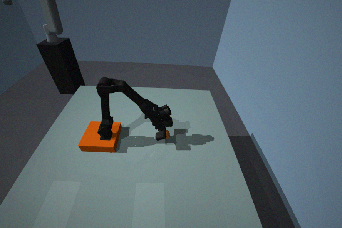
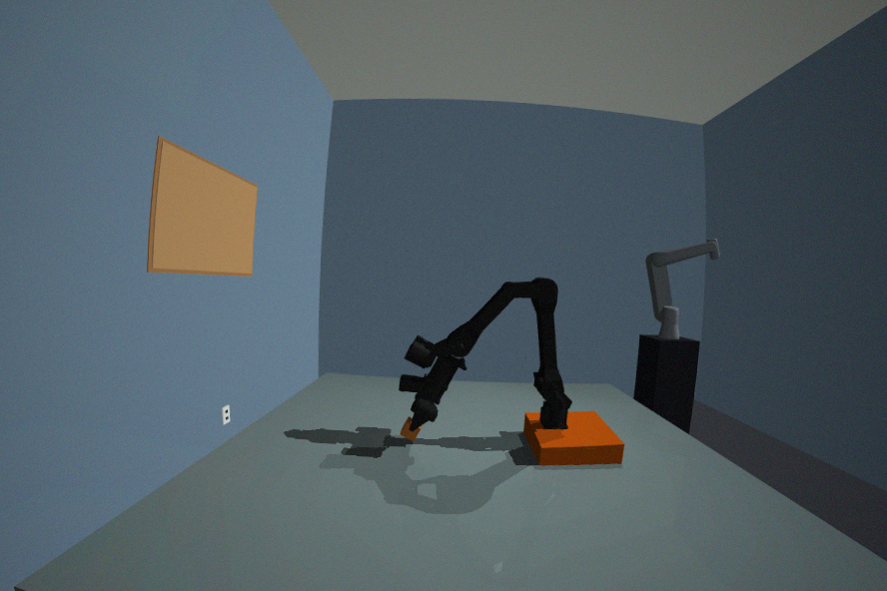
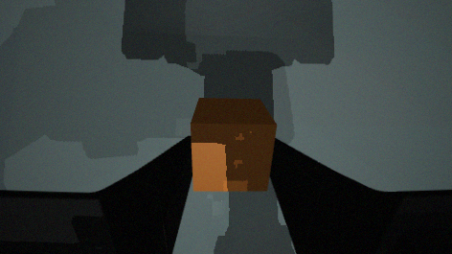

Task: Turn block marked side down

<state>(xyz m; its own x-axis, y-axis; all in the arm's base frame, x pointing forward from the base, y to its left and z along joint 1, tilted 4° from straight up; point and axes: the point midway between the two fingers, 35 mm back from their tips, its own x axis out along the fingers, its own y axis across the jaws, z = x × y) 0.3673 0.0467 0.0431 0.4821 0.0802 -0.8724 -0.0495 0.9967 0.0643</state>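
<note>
Orange block (image 1: pixel 167 134) (image 3: pixel 233 157) tilted between fingertips of claw (image 1: pixel 164 134) (image 2: pixel 414 426) (image 3: pixel 230 143), gripped from both sides.

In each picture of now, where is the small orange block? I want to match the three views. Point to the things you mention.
Top: the small orange block (image 1: pixel 167 134) (image 2: pixel 409 428) (image 3: pixel 233 157) is near the centre, slightly lower, partly hidden by the pincer (image 1: pixel 164 136) (image 2: pixel 413 429) (image 3: pixel 230 143).
Exterior: below the centre, slightly left, at the pincer's tip.
Wrist: just below the centre, between the two dark fingers.
Shared landmark: the pale table (image 1: pixel 150 166) (image 2: pixel 597 529) (image 3: pixel 393 114), seen in all three.
</note>
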